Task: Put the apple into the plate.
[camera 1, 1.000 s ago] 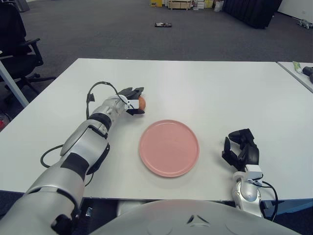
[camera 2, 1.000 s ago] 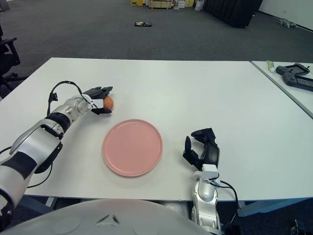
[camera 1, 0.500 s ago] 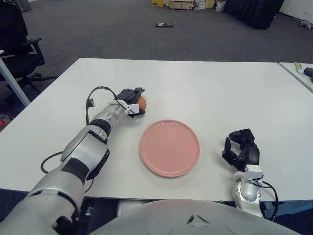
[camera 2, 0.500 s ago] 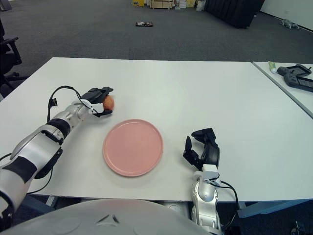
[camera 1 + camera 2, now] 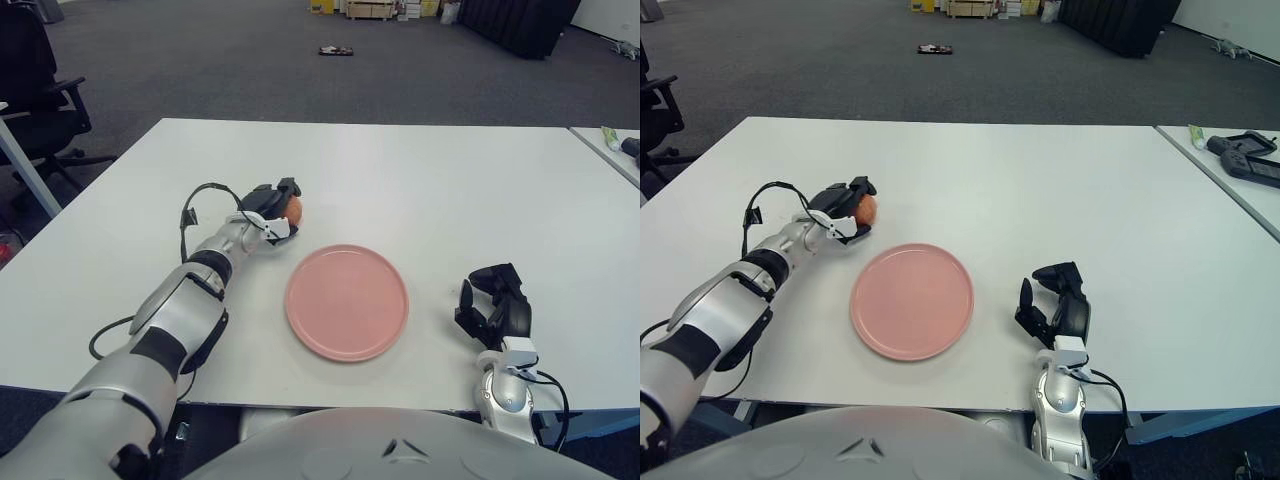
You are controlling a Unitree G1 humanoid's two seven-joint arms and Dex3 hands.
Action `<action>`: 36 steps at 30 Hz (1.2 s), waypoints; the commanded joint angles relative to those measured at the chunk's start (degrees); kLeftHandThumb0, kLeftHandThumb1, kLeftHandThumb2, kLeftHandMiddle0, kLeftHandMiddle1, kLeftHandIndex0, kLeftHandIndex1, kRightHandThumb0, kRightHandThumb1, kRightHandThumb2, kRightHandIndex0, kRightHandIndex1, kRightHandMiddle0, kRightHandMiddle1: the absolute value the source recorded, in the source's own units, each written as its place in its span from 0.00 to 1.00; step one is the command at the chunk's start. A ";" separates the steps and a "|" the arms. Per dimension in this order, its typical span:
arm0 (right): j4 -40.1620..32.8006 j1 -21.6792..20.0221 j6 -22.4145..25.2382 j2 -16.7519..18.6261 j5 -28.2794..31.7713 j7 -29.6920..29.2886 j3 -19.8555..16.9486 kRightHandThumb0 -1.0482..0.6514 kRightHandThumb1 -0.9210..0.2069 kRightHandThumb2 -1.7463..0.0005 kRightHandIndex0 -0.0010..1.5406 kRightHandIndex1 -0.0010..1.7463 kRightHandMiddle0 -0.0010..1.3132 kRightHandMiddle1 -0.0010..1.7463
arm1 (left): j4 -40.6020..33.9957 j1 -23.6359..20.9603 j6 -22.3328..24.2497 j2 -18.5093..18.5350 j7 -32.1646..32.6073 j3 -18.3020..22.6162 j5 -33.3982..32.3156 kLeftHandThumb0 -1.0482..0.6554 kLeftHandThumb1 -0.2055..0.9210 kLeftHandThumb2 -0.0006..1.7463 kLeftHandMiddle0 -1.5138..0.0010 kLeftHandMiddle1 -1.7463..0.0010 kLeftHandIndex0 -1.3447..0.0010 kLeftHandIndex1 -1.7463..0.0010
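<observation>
A small orange-red apple [image 5: 294, 208] is on the white table just beyond the upper left of the pink plate [image 5: 346, 301]. My left hand [image 5: 273, 209] has its dark fingers curled round the apple from the left side and top, hiding most of it. Nothing lies on the plate. My right hand [image 5: 494, 309] shows to the right of the plate near the table's front edge, fingers relaxed and holding nothing.
The white table [image 5: 450, 180] stretches wide behind and to the right of the plate. A second table with a dark device [image 5: 1240, 150] shows at the far right. A black office chair [image 5: 40, 90] stands off the table's left side.
My left hand has closed tighter over the apple, its fingers now wrapping the top, and the forearm has shifted slightly toward the right. The right hand has not moved.
</observation>
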 commanded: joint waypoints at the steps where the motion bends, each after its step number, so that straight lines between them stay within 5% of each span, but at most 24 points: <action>1: -1.19 -0.40 0.16 0.10 -0.25 -0.40 -0.18 0.38 0.29 0.44 0.39 0.90 0.31 1.00 | 0.82 1.07 0.00 -0.56 1.57 -1.12 1.73 0.60 0.26 0.88 0.48 0.07 0.56 0.00; 36: -1.53 0.02 -0.22 0.22 0.22 -0.23 -0.20 0.38 0.30 0.43 0.40 0.89 0.31 1.00 | -0.07 0.09 -1.92 -2.14 -2.50 -1.59 1.52 0.61 0.25 0.90 0.44 0.07 0.58 0.00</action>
